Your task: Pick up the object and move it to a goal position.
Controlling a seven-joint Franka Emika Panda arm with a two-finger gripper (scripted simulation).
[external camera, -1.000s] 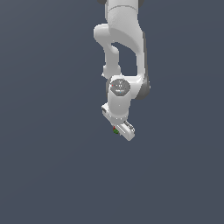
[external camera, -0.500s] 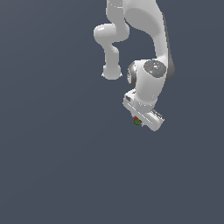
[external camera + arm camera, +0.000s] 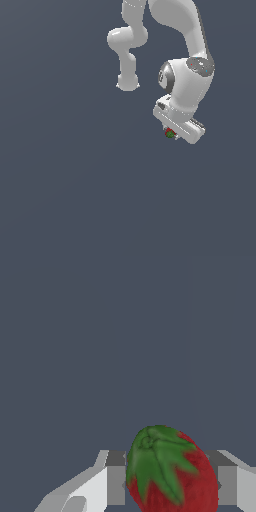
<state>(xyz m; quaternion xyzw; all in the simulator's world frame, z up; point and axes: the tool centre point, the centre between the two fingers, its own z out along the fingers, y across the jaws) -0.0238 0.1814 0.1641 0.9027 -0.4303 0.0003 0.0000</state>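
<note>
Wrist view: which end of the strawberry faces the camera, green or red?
The green leafy cap end of the strawberry; the red body extends behind it, between the gripper fingers.

A single flat backdrop (image 3: pixel 60 190) of dark slate grey-blue is seen in the exterior view, filling it from edge to edge. No seam or horizon is drawn across it, so floor and wall cannot be told apart. The same even grey-blue is shown in the wrist view, lit evenly, without shadows.

The exterior view looks from well off at part of the arm (image 3: pixel 185 75) against plain grey. The wrist view sits close behind the gripper (image 3: pixel 170 486), facing past it. Both share the strawberry (image 3: pixel 170 133).
</note>
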